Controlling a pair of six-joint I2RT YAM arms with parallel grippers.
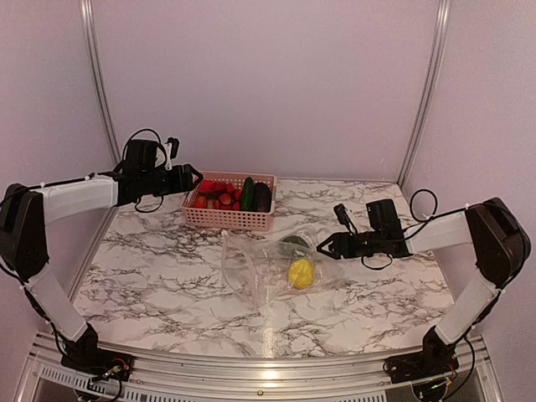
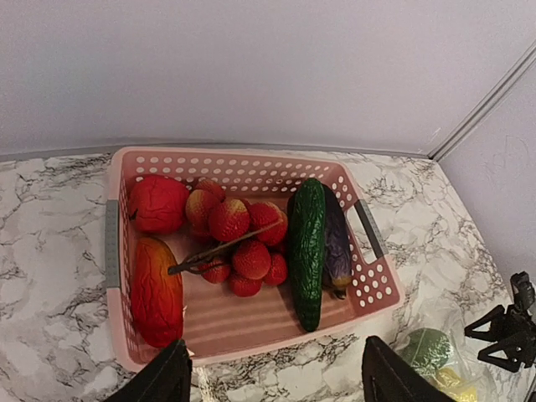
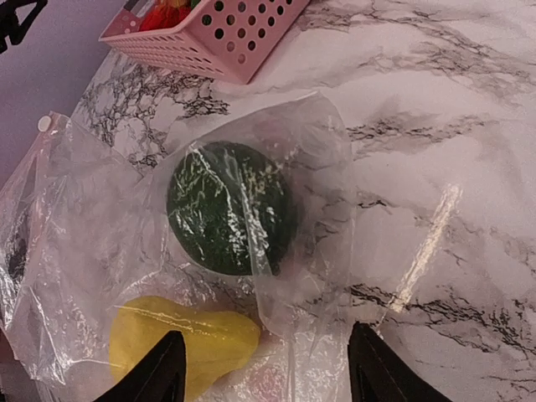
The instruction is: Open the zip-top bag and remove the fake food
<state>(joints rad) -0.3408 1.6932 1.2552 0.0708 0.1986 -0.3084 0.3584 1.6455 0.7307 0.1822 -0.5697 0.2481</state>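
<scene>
The clear zip-top bag (image 1: pixel 251 272) lies crumpled on the marble table, holding a yellow lemon (image 1: pixel 301 273) and a dark green round piece (image 1: pixel 295 244). In the right wrist view the bag (image 3: pixel 75 251) covers the green piece (image 3: pixel 222 209) and the lemon (image 3: pixel 184 339). My right gripper (image 1: pixel 322 247) (image 3: pixel 266 373) hovers open just over the bag's right edge, its fingers wide apart and gripping nothing. My left gripper (image 1: pixel 194 177) (image 2: pixel 276 381) stands open and empty above the near rim of the pink basket (image 2: pixel 251 159), which holds a red cluster (image 2: pixel 239 239), a cucumber (image 2: pixel 307 247), an eggplant (image 2: pixel 337 247) and red pieces.
The pink basket (image 1: pixel 228 219) sits at the back middle of the table, near the rear wall. Metal frame posts (image 1: pixel 423 92) rise at the back corners. Walls close in on the left and right. The arm bases stand on the near rail (image 1: pixel 268 373).
</scene>
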